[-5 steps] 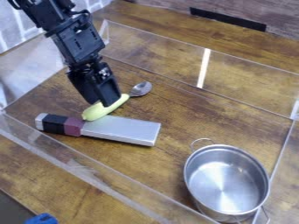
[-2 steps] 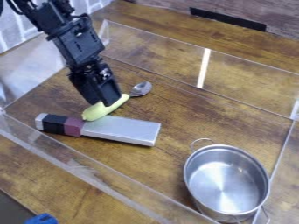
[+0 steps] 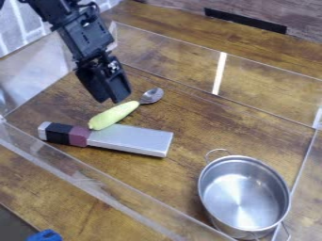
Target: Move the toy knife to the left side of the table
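Note:
The toy knife (image 3: 105, 137) lies flat on the table (image 3: 214, 122) at the front left, its grey blade pointing right and its black-and-maroon handle at the left end. My gripper (image 3: 107, 89) hangs above and behind it, over the spoon's handle, clear of the knife. Its dark fingers point down and stand open with nothing between them.
A metal spoon (image 3: 122, 110) with a yellow-green handle lies just behind the knife. A steel pot (image 3: 243, 196) stands at the front right. Low clear plastic walls (image 3: 220, 73) run round the tabletop.
The gripper has risen and drawn back up, away from the spoon's handle. Knife, spoon and pot have not moved.

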`<state>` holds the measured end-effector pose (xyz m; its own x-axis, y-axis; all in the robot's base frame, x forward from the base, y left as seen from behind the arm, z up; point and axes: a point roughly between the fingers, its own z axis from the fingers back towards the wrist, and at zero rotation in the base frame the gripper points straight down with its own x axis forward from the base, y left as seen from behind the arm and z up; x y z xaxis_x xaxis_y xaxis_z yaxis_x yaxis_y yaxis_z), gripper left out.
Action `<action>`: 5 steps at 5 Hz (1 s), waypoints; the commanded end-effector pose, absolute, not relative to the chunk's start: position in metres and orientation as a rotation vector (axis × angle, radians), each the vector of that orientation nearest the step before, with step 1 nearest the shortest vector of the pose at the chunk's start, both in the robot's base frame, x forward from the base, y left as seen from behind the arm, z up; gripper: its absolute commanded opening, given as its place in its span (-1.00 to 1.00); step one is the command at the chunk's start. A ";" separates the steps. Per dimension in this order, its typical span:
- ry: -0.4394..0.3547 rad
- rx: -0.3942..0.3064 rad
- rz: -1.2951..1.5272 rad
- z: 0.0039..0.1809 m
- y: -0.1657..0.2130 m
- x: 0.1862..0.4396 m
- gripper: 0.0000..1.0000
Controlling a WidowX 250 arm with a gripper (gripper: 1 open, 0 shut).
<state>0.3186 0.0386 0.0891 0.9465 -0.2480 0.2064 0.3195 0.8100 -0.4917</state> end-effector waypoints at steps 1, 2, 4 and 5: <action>-0.156 -0.534 -0.360 0.086 0.040 0.319 1.00; -0.142 -0.542 -0.390 0.073 0.043 0.312 1.00; -0.165 -0.561 -0.380 0.087 0.042 0.306 1.00; -0.165 -0.579 -0.417 0.092 0.030 0.312 1.00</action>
<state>0.3052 0.0311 0.0663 0.9281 -0.3165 0.1961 0.3713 0.7469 -0.5516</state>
